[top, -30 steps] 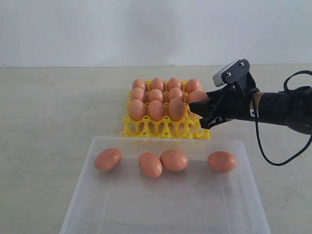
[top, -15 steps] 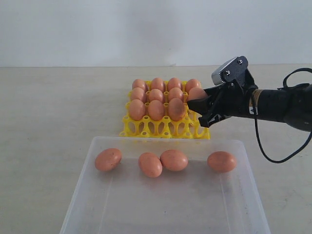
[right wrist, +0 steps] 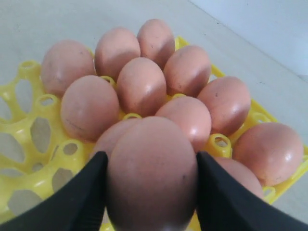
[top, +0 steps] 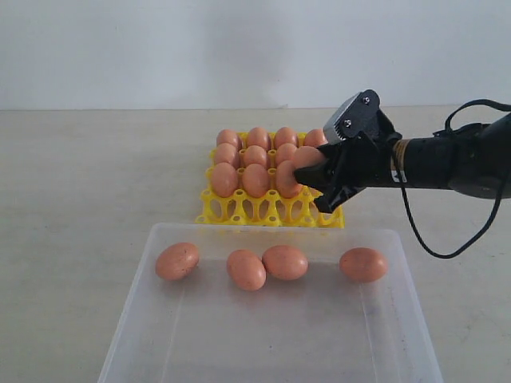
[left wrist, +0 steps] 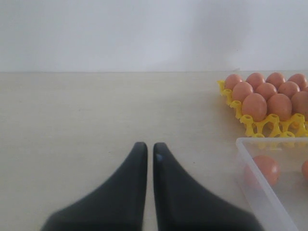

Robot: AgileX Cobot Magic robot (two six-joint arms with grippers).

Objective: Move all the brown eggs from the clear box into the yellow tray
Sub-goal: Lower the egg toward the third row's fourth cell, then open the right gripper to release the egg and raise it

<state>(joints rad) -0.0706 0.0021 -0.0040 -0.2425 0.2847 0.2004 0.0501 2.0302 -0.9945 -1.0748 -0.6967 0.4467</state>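
Note:
My right gripper (top: 317,180) is shut on a brown egg (top: 306,157) and holds it just above the right side of the yellow tray (top: 270,212). In the right wrist view that held egg (right wrist: 151,166) fills the space between both black fingers, above several brown eggs (right wrist: 141,84) seated in the tray (right wrist: 28,126). Several more brown eggs (top: 246,269) lie in a row in the clear box (top: 137,319) in front of the tray. My left gripper (left wrist: 150,147) is shut and empty over bare table, left of the clear box (left wrist: 256,166); the exterior view does not show it.
The beige table (top: 88,183) carries only the tray and the box. A black cable (top: 431,239) loops under the right arm. A pale wall (top: 239,48) stands behind the table.
The right gripper has carried its egg leftward, from the tray's right edge to above the tray's cups. The eggs in the box have not moved.

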